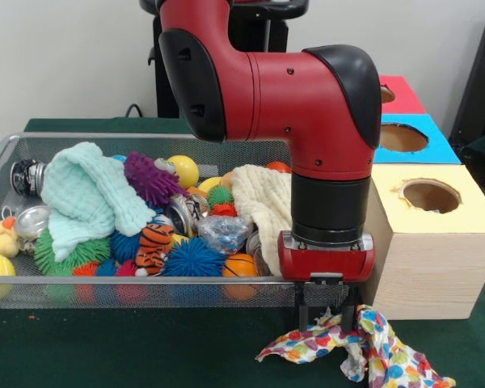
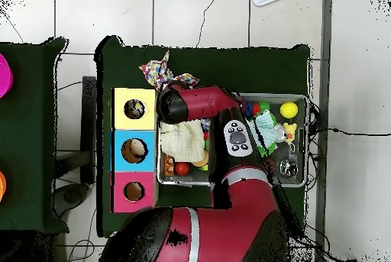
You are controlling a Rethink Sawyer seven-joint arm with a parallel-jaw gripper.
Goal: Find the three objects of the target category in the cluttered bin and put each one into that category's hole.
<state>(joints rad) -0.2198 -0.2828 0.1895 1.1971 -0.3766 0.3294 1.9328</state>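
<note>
A thin white fabric piece with coloured blotches (image 1: pixel 364 349) lies crumpled on the green table in front of the wire mesh bin (image 1: pixel 129 280), outside it. My gripper (image 1: pixel 327 319) hangs tilted over the fabric's left part. Its fingers (image 1: pixel 299 311) stand apart, with a raised fold of the fabric between them. The yellow-faced hole (image 1: pixel 430 196) is on the wood box just right of the arm. In the overhead view the fabric (image 2: pixel 164 72) lies beyond the yellow hole (image 2: pixel 135 108). I see no other printed fabric piece in the bin.
The bin holds a mint-green waffle cloth (image 1: pixel 85 198), a cream waffle cloth (image 1: pixel 263 198), spiky balls, a toy tiger (image 1: pixel 155 242), cans and balls. A blue-faced hole (image 1: pixel 402 137) and a red-faced hole (image 1: pixel 385 93) lie behind the yellow one. The arm's elbow blocks the bin's right end.
</note>
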